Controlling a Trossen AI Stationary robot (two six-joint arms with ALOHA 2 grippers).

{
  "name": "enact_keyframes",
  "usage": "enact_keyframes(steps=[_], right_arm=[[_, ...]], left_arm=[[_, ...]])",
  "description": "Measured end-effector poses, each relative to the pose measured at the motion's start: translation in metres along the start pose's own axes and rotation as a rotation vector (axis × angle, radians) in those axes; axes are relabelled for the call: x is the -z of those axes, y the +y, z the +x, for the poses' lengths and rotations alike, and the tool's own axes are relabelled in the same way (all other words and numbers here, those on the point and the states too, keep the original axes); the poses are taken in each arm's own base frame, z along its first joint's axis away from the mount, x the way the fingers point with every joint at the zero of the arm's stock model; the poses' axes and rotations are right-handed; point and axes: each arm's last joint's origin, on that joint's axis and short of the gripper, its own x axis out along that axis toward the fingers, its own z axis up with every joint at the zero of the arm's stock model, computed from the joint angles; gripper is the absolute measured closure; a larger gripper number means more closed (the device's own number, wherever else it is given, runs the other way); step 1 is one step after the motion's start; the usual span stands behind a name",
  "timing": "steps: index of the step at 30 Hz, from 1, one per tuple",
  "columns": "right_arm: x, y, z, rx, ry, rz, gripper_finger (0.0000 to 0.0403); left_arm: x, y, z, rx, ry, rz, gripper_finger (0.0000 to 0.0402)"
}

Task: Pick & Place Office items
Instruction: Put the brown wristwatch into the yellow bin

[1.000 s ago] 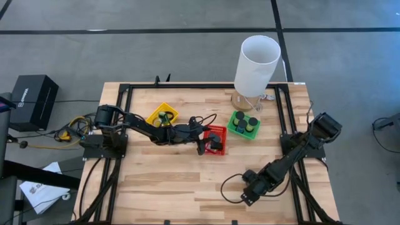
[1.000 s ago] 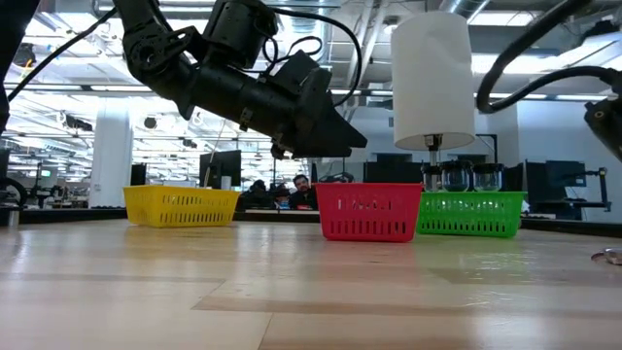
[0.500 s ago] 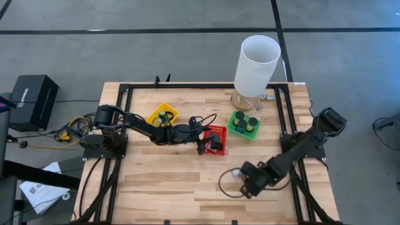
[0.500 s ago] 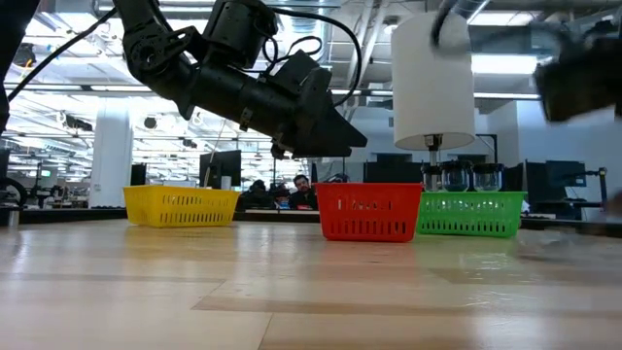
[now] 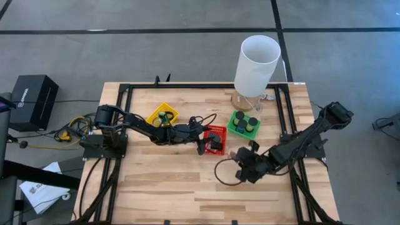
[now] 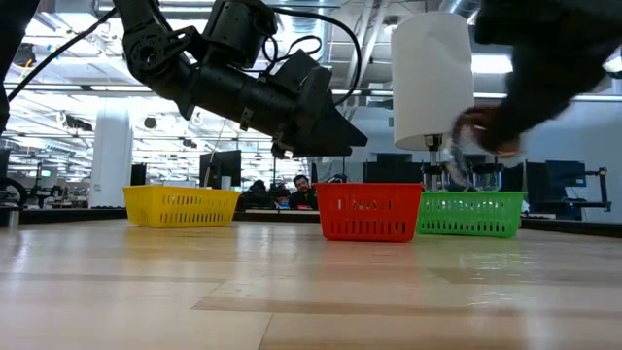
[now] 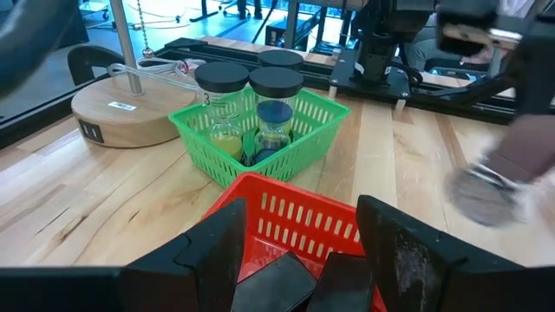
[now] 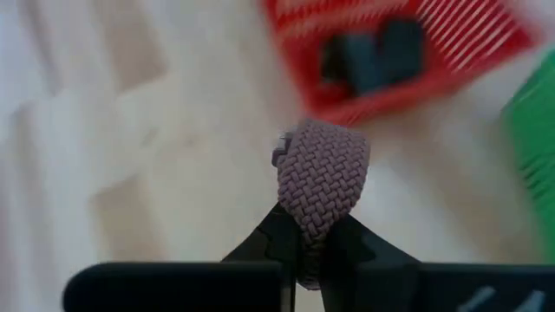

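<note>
- The right claw (image 5: 240, 169) has swung left and farther across the table (image 5: 162, 181) since a second ago, now near the red basket (image 5: 215, 139).
- It pinches a braided watch strap (image 8: 321, 178) above the tabletop.
- The left claw (image 7: 299, 251) hovers spread over the red basket.

Wooden table (image 5: 162, 181) with black frame rails along its edges. Three plastic baskets stand on it: yellow basket (image 5: 162, 115) toward the left, red basket (image 5: 216, 139) centre, green basket (image 5: 244, 124) just to its right. Tall white cylinder (image 5: 257, 64) on a round wooden base (image 7: 117, 111) behind the green basket. Black box (image 5: 31, 100) on the floor, off the table's left side.
</note>
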Motion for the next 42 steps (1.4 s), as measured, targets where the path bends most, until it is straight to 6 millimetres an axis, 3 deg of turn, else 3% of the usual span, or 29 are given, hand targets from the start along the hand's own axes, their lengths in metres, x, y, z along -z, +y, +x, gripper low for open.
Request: enact_keyframes(steps=[6,16,22,29,38,42], right_arm=[[-0.012,-0.010,0.007,0.145,-0.125,-0.111,0.0389],[-0.043,-0.024,0.001,0.319,-0.347,-0.214,0.0387],[-0.065,-0.024,0.002,0.246,-0.403,-0.267,0.0386],[-0.072,-0.027,0.009,0.072,-0.336,-0.255,0.0385],[-0.075,-0.029,0.012,0.068,-0.337,-0.242,0.0386],[-0.075,-0.029,0.012,0.064,-0.337,-0.243,0.0386]], left_arm=[[-0.003,-0.004,-0.001,0.034,-0.035,-0.009,0.0189],[-0.022,-0.016,-0.006,0.265,-0.214,-0.079,0.0189],[-0.029,-0.021,-0.010,0.258,-0.311,0.104,0.0189],[-0.043,-0.032,-0.022,0.175,-0.421,0.378,0.0188],[-0.049,-0.032,-0.032,0.121,-0.263,0.438,0.0184],[-0.054,-0.032,-0.035,0.143,-0.271,0.421,0.0179]])
